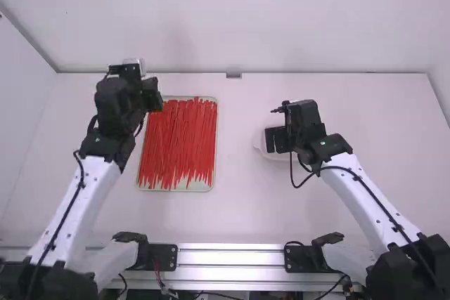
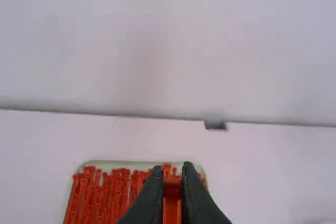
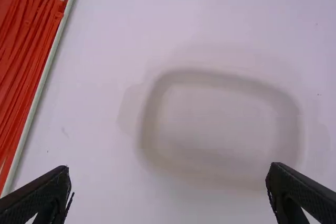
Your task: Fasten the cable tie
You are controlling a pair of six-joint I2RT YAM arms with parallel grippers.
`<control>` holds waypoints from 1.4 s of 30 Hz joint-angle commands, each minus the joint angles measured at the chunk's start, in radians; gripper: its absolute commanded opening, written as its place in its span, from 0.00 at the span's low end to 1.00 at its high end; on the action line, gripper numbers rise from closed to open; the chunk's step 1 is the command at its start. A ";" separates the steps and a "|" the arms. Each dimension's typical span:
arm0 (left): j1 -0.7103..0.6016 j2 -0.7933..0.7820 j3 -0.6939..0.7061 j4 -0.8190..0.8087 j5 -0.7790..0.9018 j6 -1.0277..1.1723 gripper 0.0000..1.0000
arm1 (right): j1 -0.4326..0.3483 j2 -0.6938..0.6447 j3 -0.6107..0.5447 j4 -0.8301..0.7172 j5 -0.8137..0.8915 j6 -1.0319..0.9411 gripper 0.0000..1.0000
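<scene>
Left gripper (image 2: 172,170): pressed together on one red cable tie (image 2: 171,203), pinched between the fingers.
Spare ties (image 1: 179,142): heaped in a tray (image 1: 176,190) just below and beside that gripper.
Step in hand: the pinched tie is judged best lifted clear of the heap, with its tail left free for threading through the head.
Right gripper (image 3: 168,170): spread wide, nothing held; a clear container (image 3: 220,124) is directly beneath it.
Open room: bare table (image 1: 365,103) lies between the grippers and outward of the right one; the tray rim and back wall are kept clear of.
</scene>
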 commanded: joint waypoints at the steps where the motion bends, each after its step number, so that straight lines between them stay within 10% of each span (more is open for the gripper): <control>1: 0.011 -0.063 -0.112 0.034 -0.014 -0.023 0.02 | 0.002 0.005 0.031 0.003 -0.033 -0.003 0.99; 29: -0.156 -0.117 -0.285 0.326 0.174 -0.362 0.02 | 0.032 0.005 0.031 0.314 -0.777 -0.101 0.99; 42: -0.189 -0.117 -0.257 0.367 0.288 -0.378 0.02 | 0.226 0.005 0.031 0.441 -0.575 -0.029 0.99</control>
